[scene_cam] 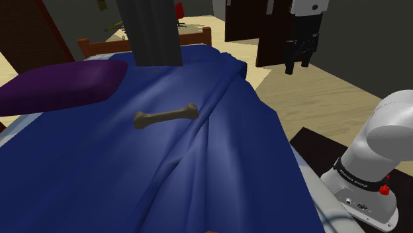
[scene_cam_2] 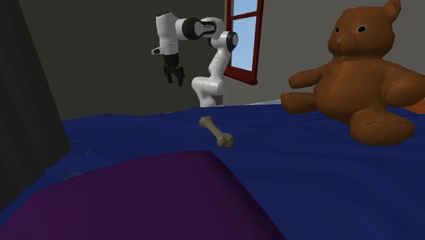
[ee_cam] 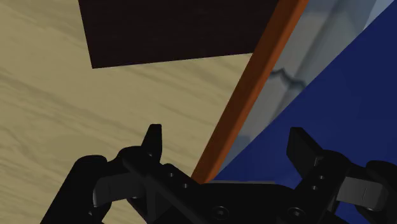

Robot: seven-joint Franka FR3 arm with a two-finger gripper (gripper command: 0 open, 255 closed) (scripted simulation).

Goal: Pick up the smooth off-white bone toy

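The wide-open pincer [scene_cam: 299,65] is being held high over the bed [scene_cam: 99,172] edge, the bone [scene_cam: 165,117] lying well to the shoulder view's left, crosswise.

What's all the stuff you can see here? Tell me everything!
bone toy: one, tan, lying on the bed cover.
bed cover: one, dark blue, wrinkled, spread over the bed.
pillow: one, purple, on the cover at the shoulder view's left.
teddy bear: one, brown, sitting on the cover at the second exterior view's right.
window: one, red frame, behind the arm.
floor: one, pale wood, beside the bed.
arm: one, white with dark joints, beside the bed.
pincer: one, black, open, in the air over the bed's edge, away from the bone.
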